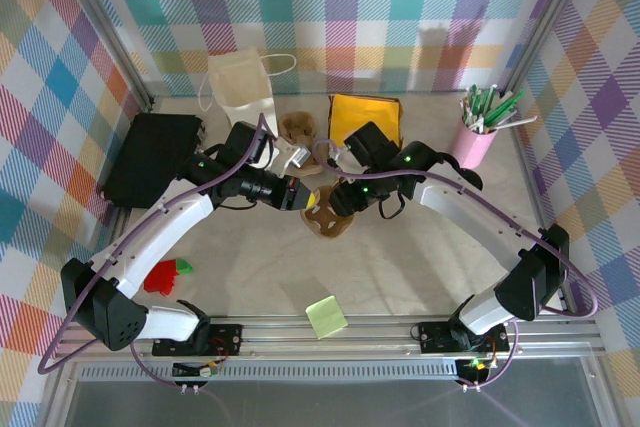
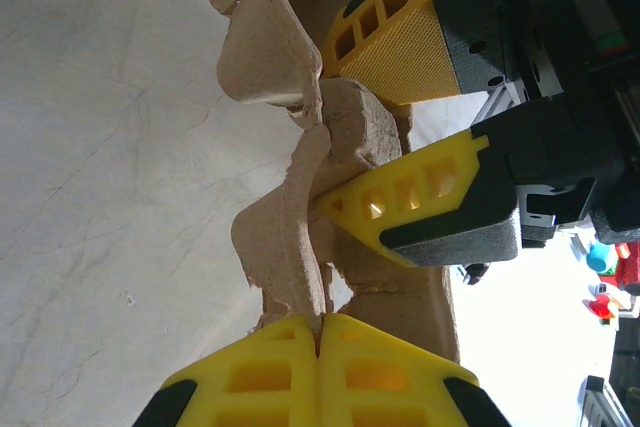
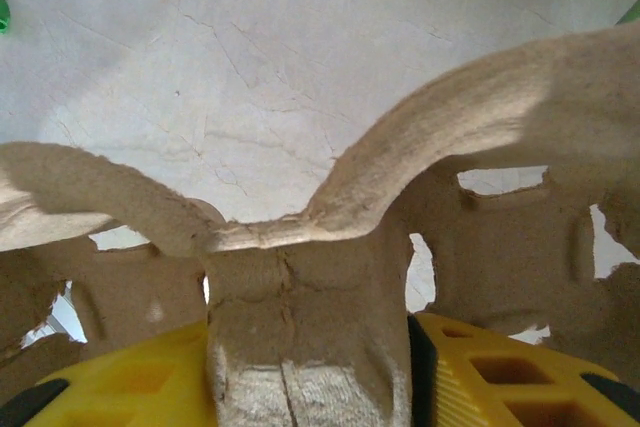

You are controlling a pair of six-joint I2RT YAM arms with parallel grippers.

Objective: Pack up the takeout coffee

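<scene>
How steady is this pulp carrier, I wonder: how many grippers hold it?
2. The left gripper pinches a thin wall of the pulp carrier; the right gripper clamps its centre post between both fingers.

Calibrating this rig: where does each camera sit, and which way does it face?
Top external: above and behind the arm bases, looking down on the table; both arms show, meeting at the brown pulp cup carrier.
Left wrist: on the left arm, looking along the left gripper, shut on the carrier's rim, toward the right gripper.
Right wrist: on the right arm, facing the carrier's centre post in its gripper.
Both wrist views share the carrier.
</scene>
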